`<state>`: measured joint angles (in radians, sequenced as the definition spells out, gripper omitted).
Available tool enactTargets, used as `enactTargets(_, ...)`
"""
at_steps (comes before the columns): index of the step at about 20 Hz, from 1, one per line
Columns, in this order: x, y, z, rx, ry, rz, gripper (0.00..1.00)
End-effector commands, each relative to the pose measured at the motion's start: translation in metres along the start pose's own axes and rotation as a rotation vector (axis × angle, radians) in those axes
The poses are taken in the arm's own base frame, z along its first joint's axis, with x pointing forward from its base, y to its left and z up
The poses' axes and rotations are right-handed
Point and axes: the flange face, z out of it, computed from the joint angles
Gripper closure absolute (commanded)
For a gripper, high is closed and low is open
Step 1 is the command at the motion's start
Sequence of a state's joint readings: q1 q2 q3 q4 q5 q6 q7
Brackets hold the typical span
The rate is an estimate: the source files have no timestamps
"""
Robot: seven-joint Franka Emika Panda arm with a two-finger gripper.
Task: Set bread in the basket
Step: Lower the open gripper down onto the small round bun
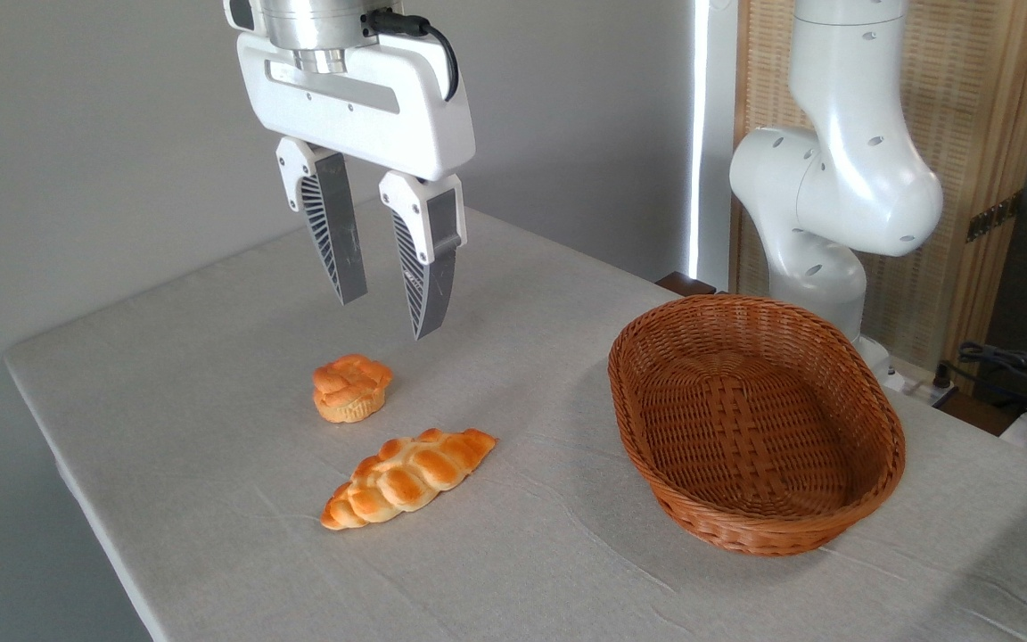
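Clear air between gripper (386, 301) and bread (352, 388) below. Braided loaf (408, 477) lies near, in front. Bare table (549, 374) separates bread from basket (750, 517); basket interior unobstructed.

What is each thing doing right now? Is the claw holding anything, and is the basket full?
claw: open, holding nothing, up above the table.
round bun: upright on the table, untouched.
braided loaf: lying flat on the table.
basket: upright, empty.

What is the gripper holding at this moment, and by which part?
Nothing. The gripper is open and hangs above the table, its fingers apart and empty. The bread lies on the cloth below, untouched.
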<state>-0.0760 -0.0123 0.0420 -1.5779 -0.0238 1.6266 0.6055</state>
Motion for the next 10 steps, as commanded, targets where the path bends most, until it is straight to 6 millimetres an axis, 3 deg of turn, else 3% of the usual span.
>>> enactTargets(1,-0.0053,-0.0136,-0.004,0.001,0.033,0.014,0.0)
enactTargets(10,-0.0058,-0.0129,-0.0026,-0.008,0.029,0.014,0.0)
